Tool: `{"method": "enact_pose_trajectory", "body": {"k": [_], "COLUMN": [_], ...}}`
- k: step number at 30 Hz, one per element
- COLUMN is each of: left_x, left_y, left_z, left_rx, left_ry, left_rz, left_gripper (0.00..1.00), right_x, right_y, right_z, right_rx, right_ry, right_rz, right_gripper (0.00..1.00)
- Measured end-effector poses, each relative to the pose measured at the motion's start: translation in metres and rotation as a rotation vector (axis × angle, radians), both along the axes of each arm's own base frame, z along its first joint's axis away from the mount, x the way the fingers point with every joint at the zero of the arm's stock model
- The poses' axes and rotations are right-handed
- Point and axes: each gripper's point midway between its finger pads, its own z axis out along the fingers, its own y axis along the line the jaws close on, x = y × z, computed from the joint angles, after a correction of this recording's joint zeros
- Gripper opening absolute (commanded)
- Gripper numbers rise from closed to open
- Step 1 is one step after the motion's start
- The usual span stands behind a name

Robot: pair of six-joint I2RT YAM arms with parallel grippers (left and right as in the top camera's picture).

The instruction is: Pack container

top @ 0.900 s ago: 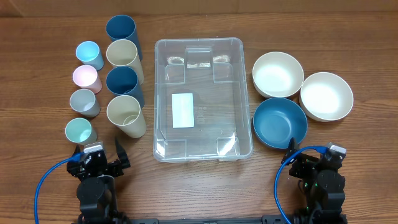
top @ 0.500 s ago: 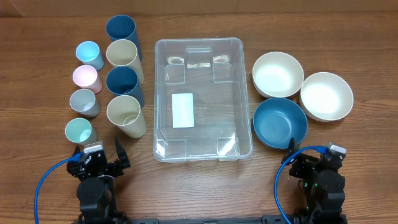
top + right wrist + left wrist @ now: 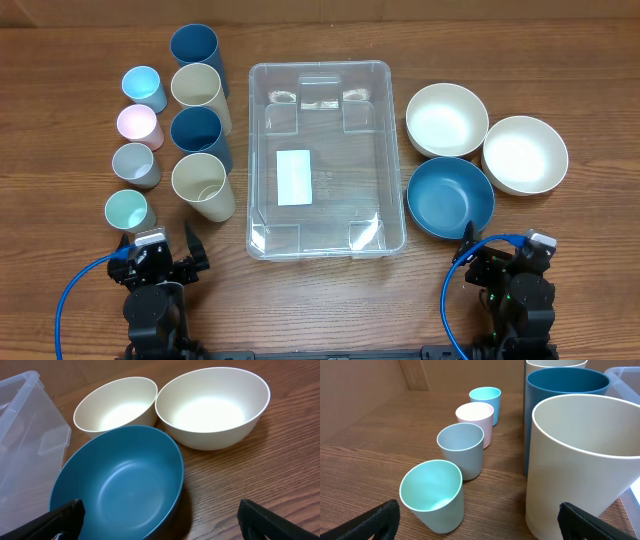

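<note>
The clear container point(image 3: 325, 215) with a white label point(image 3: 294, 177) lies empty in the middle of the table. Its corner shows in the right wrist view point(image 3: 25, 435). My left gripper point(image 3: 160, 245) is open and empty at the front left, in front of a mint cup point(image 3: 432, 495) and a tall cream cup point(image 3: 580, 460); in the left wrist view the gripper point(image 3: 480, 522) holds nothing. My right gripper point(image 3: 503, 245) is open and empty at the front right, just in front of a blue bowl point(image 3: 117, 485); the right wrist view also shows the gripper point(image 3: 160, 520) empty.
Left of the bin stand several tall cups, blue point(image 3: 193, 48) and cream point(image 3: 198, 88), and small cups: light blue point(image 3: 143, 86), pink point(image 3: 137, 124), grey point(image 3: 134, 163), mint point(image 3: 127, 211). Right of it are two cream bowls point(image 3: 446, 118) point(image 3: 524, 153) and the blue bowl point(image 3: 450, 196).
</note>
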Motion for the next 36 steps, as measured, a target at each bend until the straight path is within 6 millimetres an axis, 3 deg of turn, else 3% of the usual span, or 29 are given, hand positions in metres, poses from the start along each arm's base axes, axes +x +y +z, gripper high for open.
{"method": "enact_pose_trajectory", "body": {"k": [5,12,17,25,29,32,33,36], "left_x": [0.003,0.007,0.006,0.002,-0.005,-0.01,-0.01,-0.009], "left_y": [-0.007,-0.048,-0.07,-0.089,-0.091,-0.09,-0.088,-0.082], "left_z": [0.003,0.0,0.001,0.006,0.038,0.069,0.09,0.109], "left_rx": [-0.015,-0.17,-0.282,-0.374,-0.38,-0.378,-0.372,-0.381], "left_ry": [-0.016,-0.022,-0.026,-0.023,-0.058,-0.062,-0.076,-0.009], "left_rz": [-0.043,-0.244,-0.35,-0.44,-0.451,-0.441,-0.435,-0.387], "left_gripper": [1.0,1.0,1.0,1.0,1.0,1.0,1.0,1.0], "right_x": [0.0,0.007,0.017,0.015,0.01,0.004,0.004,0.002], "right_y": [0.0,0.001,0.024,0.064,0.071,0.072,0.072,0.07], "right_z": [0.0,0.012,0.037,0.049,0.058,0.088,0.097,0.11], "right_rx": [-0.002,0.018,0.167,0.353,0.373,0.364,0.362,0.355], "right_ry": [0.0,-0.061,-0.18,-0.203,-0.186,-0.172,-0.169,-0.099], "right_rz": [0.001,0.0,0.086,0.272,0.308,0.321,0.321,0.298], "right_gripper": [1.0,1.0,1.0,1.0,1.0,1.0,1.0,1.0]}}
